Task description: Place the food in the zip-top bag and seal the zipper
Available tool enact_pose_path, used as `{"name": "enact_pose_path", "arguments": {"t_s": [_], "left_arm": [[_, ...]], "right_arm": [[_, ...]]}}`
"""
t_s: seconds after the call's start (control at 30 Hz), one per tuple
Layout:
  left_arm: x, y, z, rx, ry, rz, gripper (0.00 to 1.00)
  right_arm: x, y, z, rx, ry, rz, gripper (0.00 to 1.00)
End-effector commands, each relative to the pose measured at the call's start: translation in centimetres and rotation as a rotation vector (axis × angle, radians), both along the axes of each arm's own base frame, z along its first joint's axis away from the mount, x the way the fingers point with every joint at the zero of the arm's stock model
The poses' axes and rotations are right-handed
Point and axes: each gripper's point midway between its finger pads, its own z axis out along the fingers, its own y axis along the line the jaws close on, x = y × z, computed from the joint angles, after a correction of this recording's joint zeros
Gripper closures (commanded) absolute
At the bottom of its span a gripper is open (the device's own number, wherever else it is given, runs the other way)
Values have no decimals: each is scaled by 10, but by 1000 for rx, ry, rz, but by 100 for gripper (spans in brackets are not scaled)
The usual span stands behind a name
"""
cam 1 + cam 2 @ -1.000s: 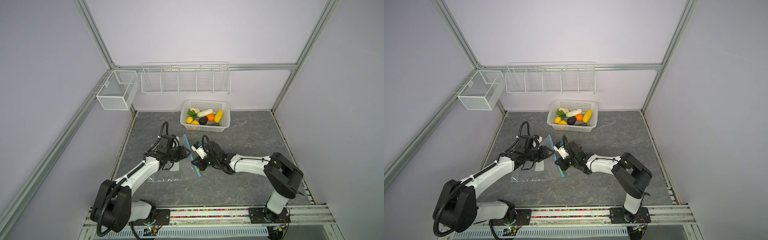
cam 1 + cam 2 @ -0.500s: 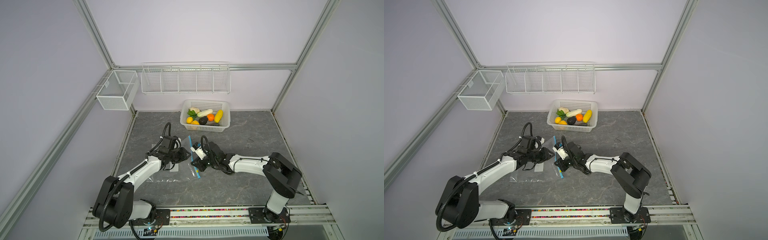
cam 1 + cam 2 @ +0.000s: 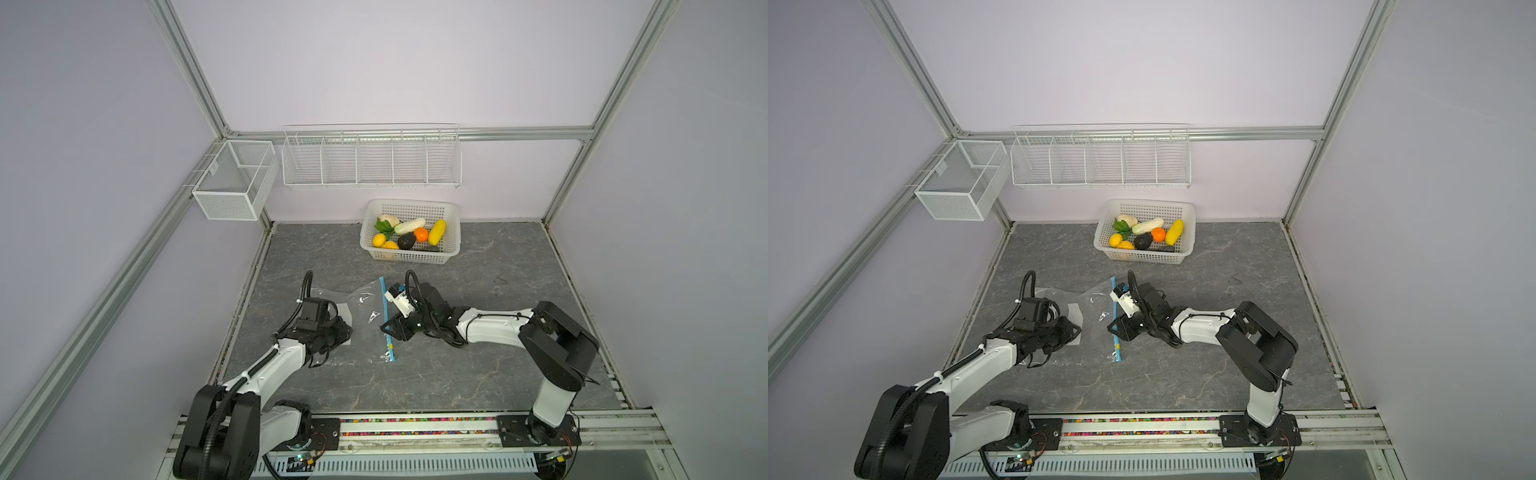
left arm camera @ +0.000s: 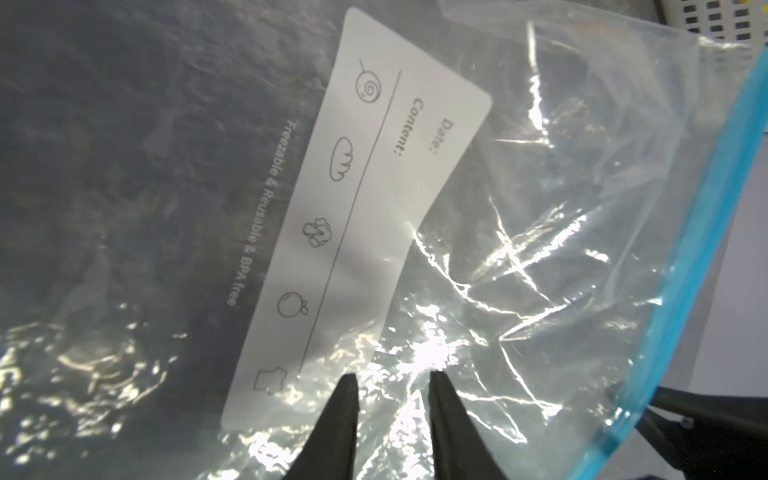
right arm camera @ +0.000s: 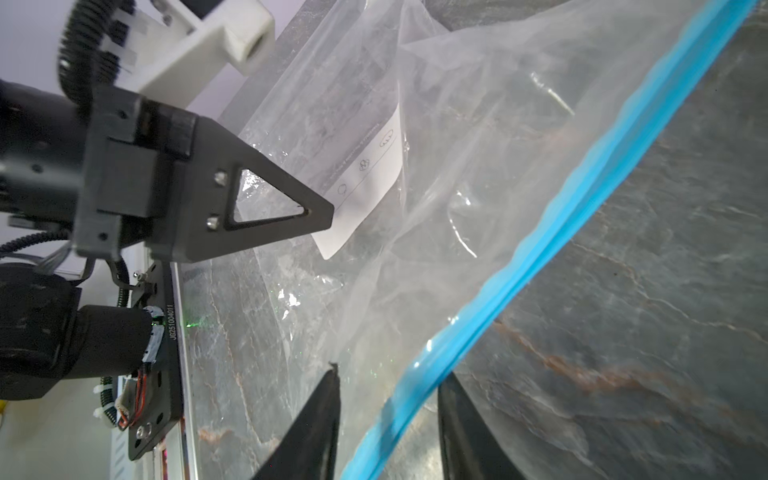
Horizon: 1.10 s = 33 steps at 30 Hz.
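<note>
Right wrist: right claw [image 5: 388, 374] apart astride zipper [image 5: 582, 183]; left wrist: left claw [image 4: 392, 376] apart at zip-top bag [image 4: 540, 166].

— What can be read on the zip-top bag [image 4: 540, 208]?
— "Date:" and "Content:" are printed on its white label patch [image 4: 374, 208], alongside small drawn icons. "Freezable & Reusable & BPA free" is printed on the clear film just beside it.
— Anything elsewhere?
— "JG251004011" is marked on a black plate [image 5: 158, 374].

Clear zip-top bag [image 4: 540, 208], light-blue zipper [image 4: 707, 208], white label [image 4: 353, 232].
</note>
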Motion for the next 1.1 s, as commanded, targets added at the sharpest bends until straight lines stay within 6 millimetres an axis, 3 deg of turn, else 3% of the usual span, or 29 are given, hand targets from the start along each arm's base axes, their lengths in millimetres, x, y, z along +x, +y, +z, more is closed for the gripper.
{"name": "enact_pose_path", "arguments": {"t_s": [0.0,0.1,0.23,0.67,1.07], "left_arm": [[7,-2,-8,-4,20,-18,71],[6,-2,-19,-1,57,-27,72],[9,5,-17,8,51,-4,72],[-1,7,-36,-25,147,69,74],[-5,7,-38,-33,153,75,74]], "right_arm": [[12,-9,0,81,95,-57,55],[23,-17,2,141,178,-102,55],[32,-22,4,188,251,-132,58],[26,-16,-25,208,369,-110,64],[14,-11,-33,228,399,-64,71]]}}
